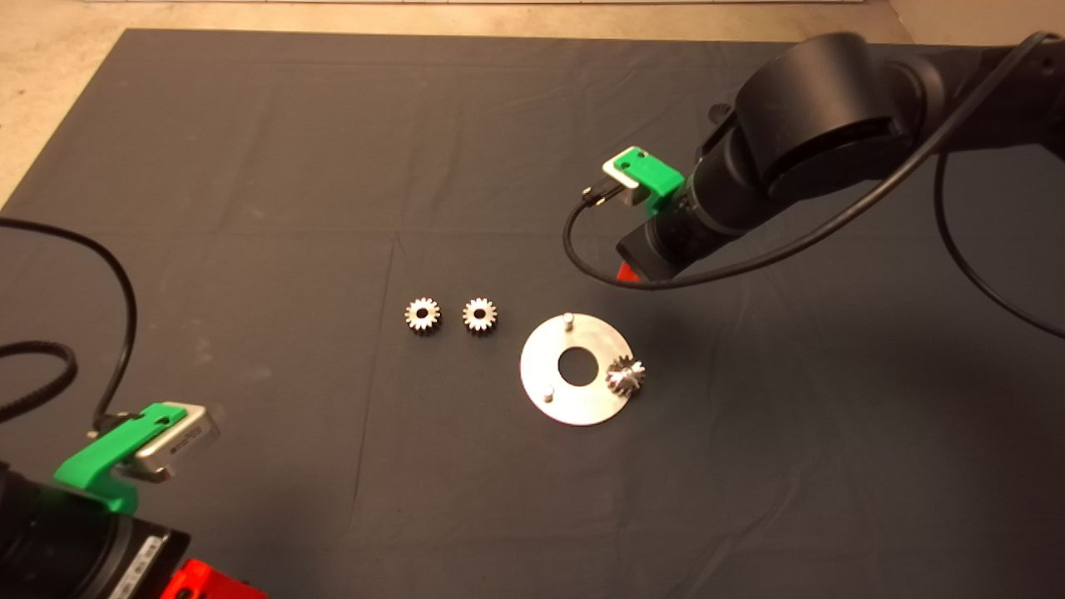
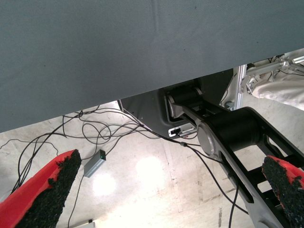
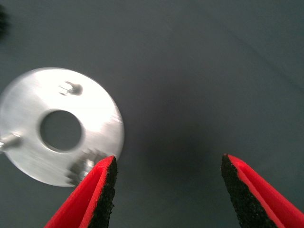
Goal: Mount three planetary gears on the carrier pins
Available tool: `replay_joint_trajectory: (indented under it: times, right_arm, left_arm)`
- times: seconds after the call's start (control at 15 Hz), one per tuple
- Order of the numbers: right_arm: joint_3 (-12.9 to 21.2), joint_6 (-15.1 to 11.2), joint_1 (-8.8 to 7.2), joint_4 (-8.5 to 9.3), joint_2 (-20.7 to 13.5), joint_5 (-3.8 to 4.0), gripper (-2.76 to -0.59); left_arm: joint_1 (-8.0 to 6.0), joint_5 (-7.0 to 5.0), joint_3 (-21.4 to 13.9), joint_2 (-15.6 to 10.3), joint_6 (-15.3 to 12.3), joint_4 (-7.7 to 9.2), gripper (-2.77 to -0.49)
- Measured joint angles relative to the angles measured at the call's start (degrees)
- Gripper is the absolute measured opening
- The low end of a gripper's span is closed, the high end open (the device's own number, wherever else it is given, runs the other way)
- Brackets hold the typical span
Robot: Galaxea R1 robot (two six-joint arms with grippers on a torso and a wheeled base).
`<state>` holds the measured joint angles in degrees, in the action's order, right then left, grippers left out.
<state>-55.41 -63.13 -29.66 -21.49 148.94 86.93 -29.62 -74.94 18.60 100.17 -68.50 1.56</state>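
Observation:
The round silvery carrier plate (image 1: 574,398) lies at the mat's middle. Two bare pins (image 1: 568,317) (image 1: 548,396) stand on it. One planetary gear (image 1: 625,375) sits at the plate's right rim and looks tilted; the pin under it is hidden. Two more gears (image 1: 423,315) (image 1: 480,315) lie flat on the mat left of the plate. My right gripper (image 1: 630,272) hangs above the mat just behind and right of the plate. In the right wrist view it (image 3: 168,164) is open and empty, with the plate (image 3: 102,114) and the gear (image 3: 81,167) beside one finger.
My left gripper (image 1: 208,582) is parked at the lower left edge, open (image 2: 173,161), looking past the mat's edge at the floor with cables and a robot base (image 2: 228,133). A black cable (image 1: 582,258) loops under the right wrist. The bare floor (image 1: 50,91) shows at far left.

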Motion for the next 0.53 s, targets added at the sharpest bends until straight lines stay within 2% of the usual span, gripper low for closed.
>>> replay_joint_trajectory:
  times: [0.13,0.2,0.27,0.33,0.4,0.47,0.53]
  right_arm:
    - [-0.10,1.03,-0.40,1.52,-8.32,0.00,-1.76]
    - [-0.16,1.45,-1.19,3.11,-13.50,0.45,-1.76]
    - [-0.02,1.79,-1.87,5.45,-18.52,1.10,-1.76]
    - [0.84,1.79,-2.19,7.04,-21.64,1.82,-1.76]
    - [3.56,1.73,-2.58,8.82,-23.64,1.99,-1.76]
    - [7.44,0.50,-2.75,9.93,-24.77,1.41,-1.76]
    - [12.75,-1.95,-2.89,11.20,-26.17,0.80,-1.76]
  left_arm:
    - [-0.13,-0.05,0.00,0.47,0.01,0.12,-0.49]
    - [-0.15,-0.06,0.00,0.93,0.09,0.09,-0.49]
    - [-0.15,-0.09,0.00,1.98,0.28,0.13,-0.49]
    - [-0.30,-0.11,0.00,3.70,0.37,0.12,-0.49]
    - [-0.48,-0.04,0.00,5.55,0.45,0.11,-0.49]
    - [-0.61,-0.01,0.00,6.58,0.52,0.11,-0.49]
    - [-0.61,-0.75,0.00,6.47,0.56,0.06,-0.49]
